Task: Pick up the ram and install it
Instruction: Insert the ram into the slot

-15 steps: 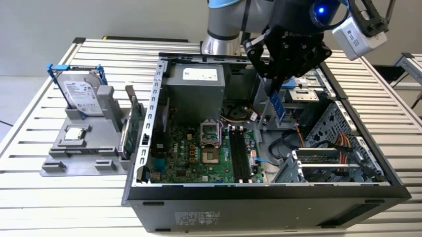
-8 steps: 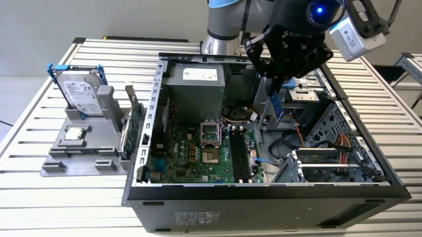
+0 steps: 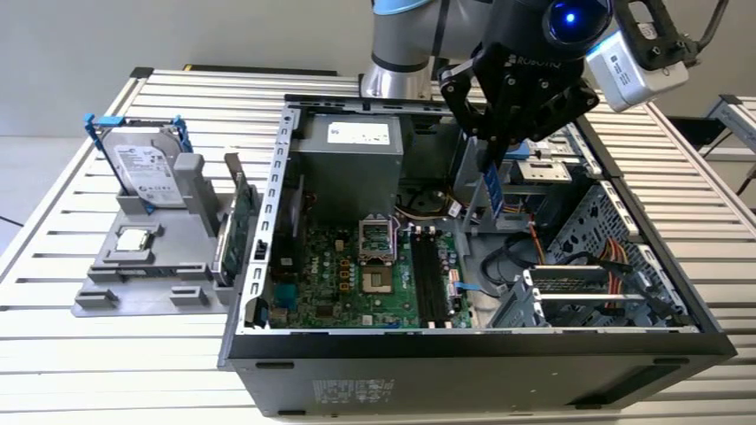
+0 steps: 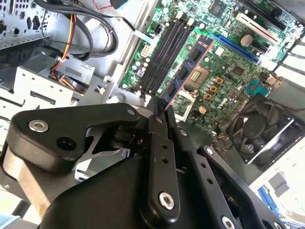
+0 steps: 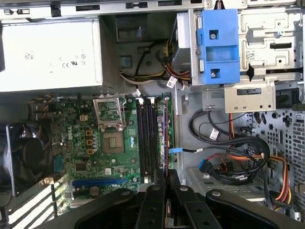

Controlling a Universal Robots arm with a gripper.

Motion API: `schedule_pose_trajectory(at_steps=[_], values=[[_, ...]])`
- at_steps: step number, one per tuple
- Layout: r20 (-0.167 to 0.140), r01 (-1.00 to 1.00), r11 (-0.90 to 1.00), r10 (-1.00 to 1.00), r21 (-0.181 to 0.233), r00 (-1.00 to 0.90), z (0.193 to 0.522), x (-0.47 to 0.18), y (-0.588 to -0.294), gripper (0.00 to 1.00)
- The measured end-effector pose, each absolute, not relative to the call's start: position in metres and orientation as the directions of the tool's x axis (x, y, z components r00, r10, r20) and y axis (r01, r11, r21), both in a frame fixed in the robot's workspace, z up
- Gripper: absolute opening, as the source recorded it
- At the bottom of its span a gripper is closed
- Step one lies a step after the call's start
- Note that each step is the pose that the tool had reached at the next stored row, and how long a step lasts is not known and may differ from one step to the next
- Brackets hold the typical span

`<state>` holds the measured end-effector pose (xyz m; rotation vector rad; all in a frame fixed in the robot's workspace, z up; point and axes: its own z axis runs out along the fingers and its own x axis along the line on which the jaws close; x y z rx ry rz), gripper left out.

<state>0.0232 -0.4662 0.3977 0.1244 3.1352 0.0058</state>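
Hanging on end from the gripper (image 3: 490, 142), the ram (image 3: 493, 184) is riding inside the open computer case (image 3: 473, 343), well above the board. In the second wrist view the gripper's fingers (image 4: 157, 125) are pinching one short end of the stick (image 4: 188, 69), and its row of chips is facing the camera. Below it, the black memory slots (image 3: 428, 274) on the motherboard (image 3: 336, 274) are lying empty, as far as I can see. I'm judging the pick-up as done, while the seating is not: the ram is touching no slot.
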Motion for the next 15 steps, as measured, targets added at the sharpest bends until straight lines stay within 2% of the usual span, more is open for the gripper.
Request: schedule_pose_trajectory(at_steps=[15], values=[[-0.007,0.080,0.997,0.080,0.004,-0.997,0.3915,0.0232,-0.4661,0.00]])
